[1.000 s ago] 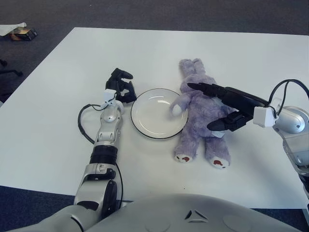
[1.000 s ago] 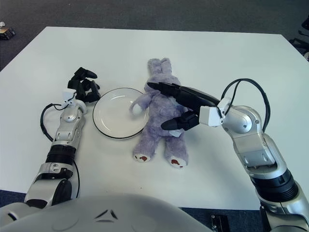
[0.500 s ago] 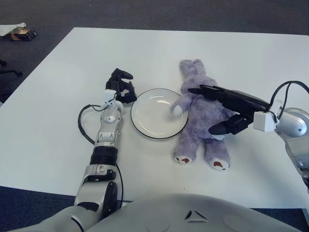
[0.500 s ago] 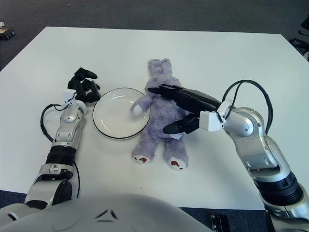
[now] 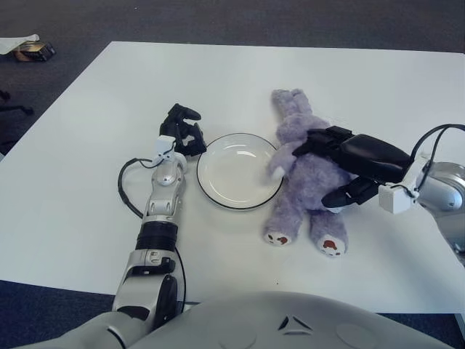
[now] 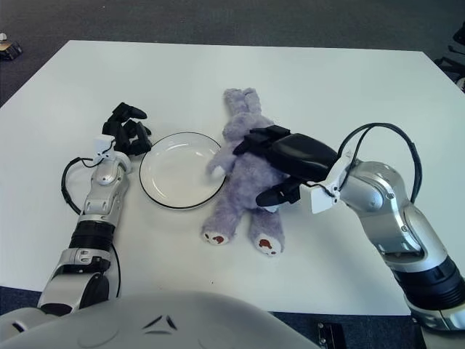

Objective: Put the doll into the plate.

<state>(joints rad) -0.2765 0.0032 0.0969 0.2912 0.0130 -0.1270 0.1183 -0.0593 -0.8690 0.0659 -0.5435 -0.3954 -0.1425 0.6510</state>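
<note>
My right hand [image 6: 280, 163] curls its fingers around the middle of the purple doll [image 5: 301, 178], which lies on the white counter [image 5: 349, 80] just right of the plate [image 5: 236, 171], one arm over the rim. My left hand [image 5: 182, 129], fingers curled and empty, shows just left of the plate.

On the table [image 5: 87, 211], the plate [image 5: 238, 171] sits at frame centre. The doll [image 5: 305, 174] lies just right of it, one arm over the rim. The right hand [image 5: 349, 163] is on the doll's body; the left hand [image 5: 182, 129] shows just left of the plate.
</note>
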